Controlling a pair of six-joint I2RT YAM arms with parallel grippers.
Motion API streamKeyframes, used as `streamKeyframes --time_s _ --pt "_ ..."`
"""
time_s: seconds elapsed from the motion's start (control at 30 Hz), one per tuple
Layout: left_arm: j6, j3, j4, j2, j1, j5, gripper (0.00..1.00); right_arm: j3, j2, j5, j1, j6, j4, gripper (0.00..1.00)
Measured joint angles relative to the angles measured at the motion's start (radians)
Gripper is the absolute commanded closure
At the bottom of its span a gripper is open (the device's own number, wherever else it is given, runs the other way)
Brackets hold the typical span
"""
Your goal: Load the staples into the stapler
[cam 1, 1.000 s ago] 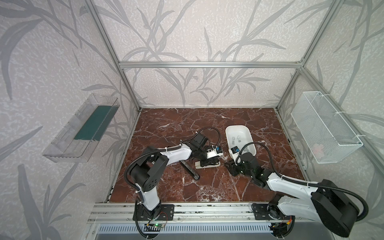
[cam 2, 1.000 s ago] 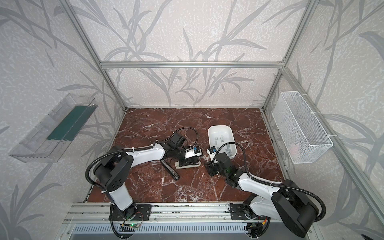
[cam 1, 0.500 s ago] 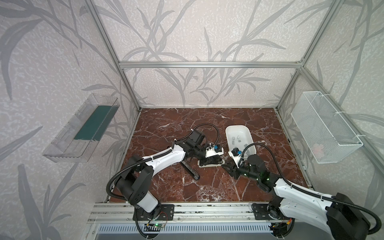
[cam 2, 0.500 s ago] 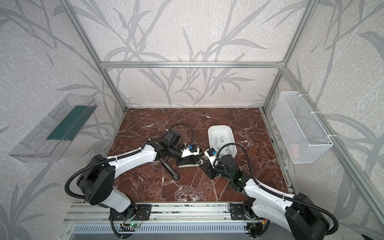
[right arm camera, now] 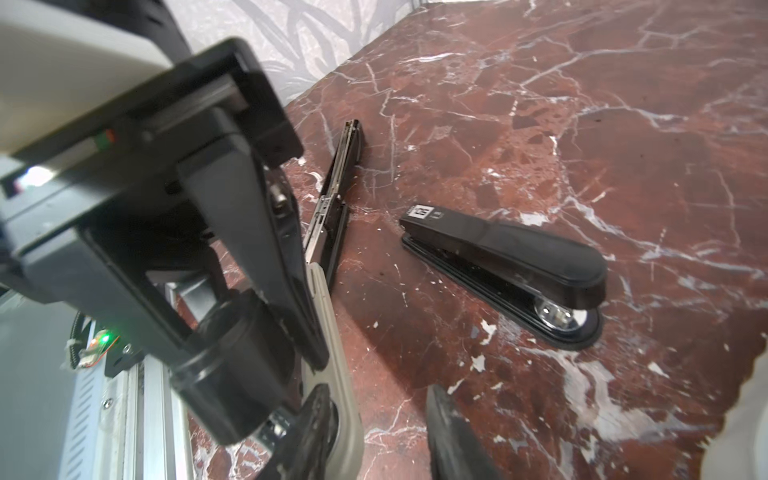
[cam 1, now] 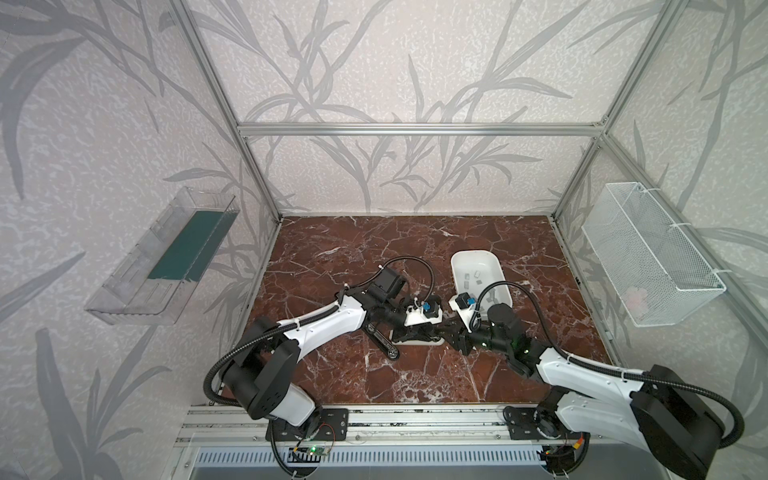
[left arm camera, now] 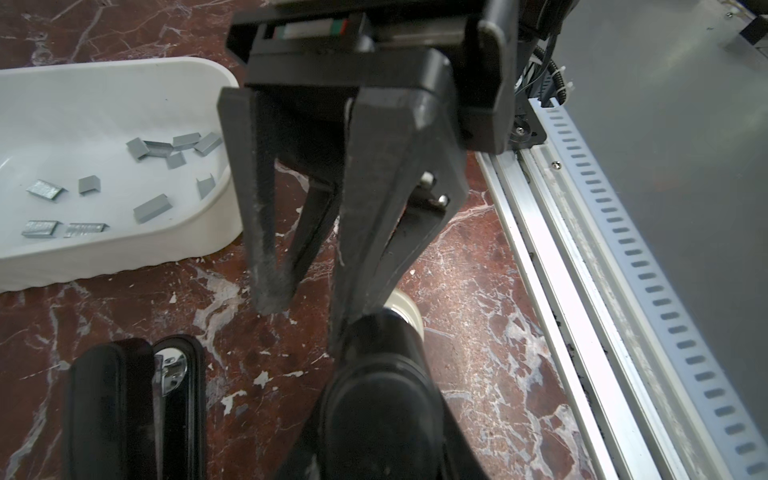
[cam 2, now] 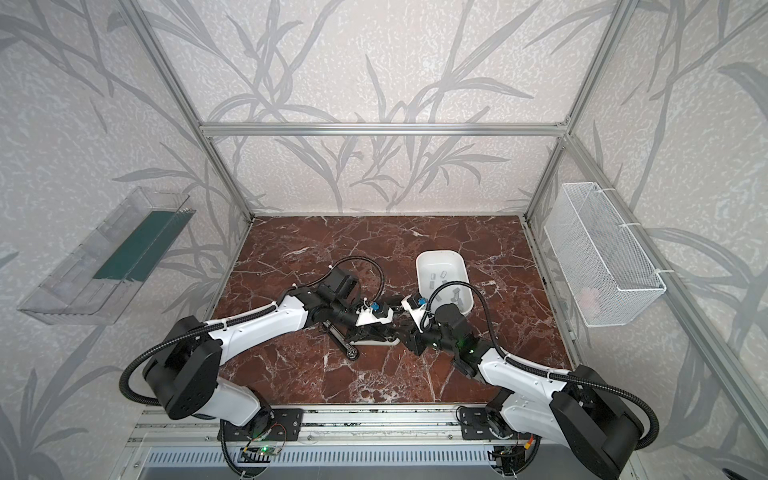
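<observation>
Loosely, small grey staples (left arm camera: 151, 208) lie scattered in the white tray (left arm camera: 124, 249).

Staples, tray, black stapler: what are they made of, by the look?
Staples: probably metal, dull grey, some strips ribbed and glinting.
Tray: likely plastic, smooth matte white, rounded moulded corners.
Black stapler: plastic-looking satin black shell, with a shiny chrome-like metal plate at its front end.
</observation>
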Motion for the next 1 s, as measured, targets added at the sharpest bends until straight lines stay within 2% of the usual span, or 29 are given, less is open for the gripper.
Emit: streamKeyframes --time_s 0.43,1.0 --pt "0.053 0.040 -0.097 0.019 0.001 0.002 1.00 -0.031 -0.194 0.015 0.066 -0.117 -0.040 0.66" --pt "0.055 0.048 -0.088 0.003 0.018 0.021 1.00 -0.032 -0.110 -0.006 0.102 -0.167 -0.028 0.65"
